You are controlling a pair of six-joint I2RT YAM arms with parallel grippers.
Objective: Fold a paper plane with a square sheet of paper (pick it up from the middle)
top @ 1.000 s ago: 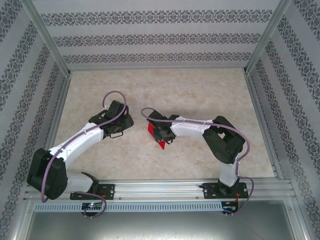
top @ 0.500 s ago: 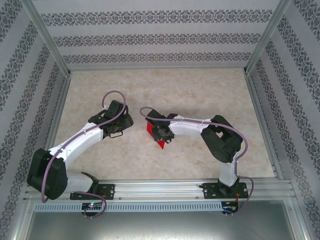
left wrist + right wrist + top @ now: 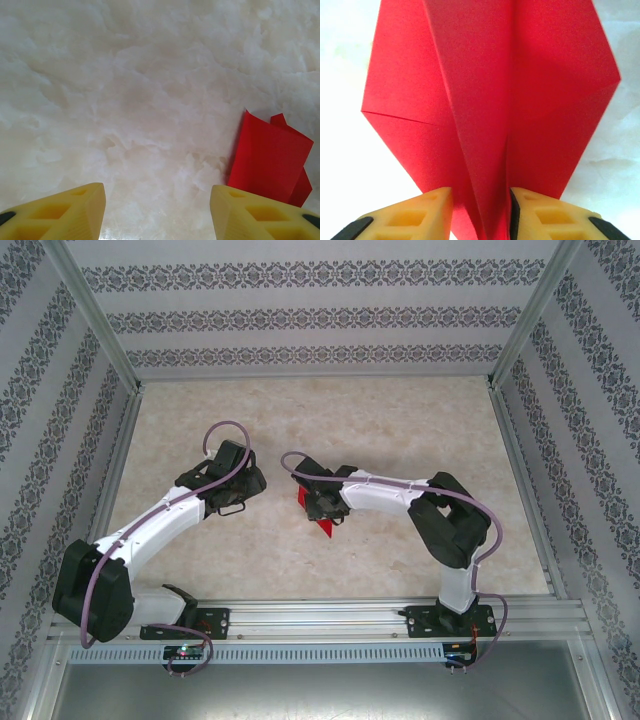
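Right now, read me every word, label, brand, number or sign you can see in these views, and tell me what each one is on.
No readable text anywhere in these views.
The paper plane is plain red, with creases but no print.
The walls carry ornamental bands, not letters.
The small board by the left arm's base shows tiny lights; any print on it is too small to read.

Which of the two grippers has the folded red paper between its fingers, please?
The right gripper: the crease of the folded red paper stands between its yellow fingers. The left gripper is open over the marbled table, the paper beside it.
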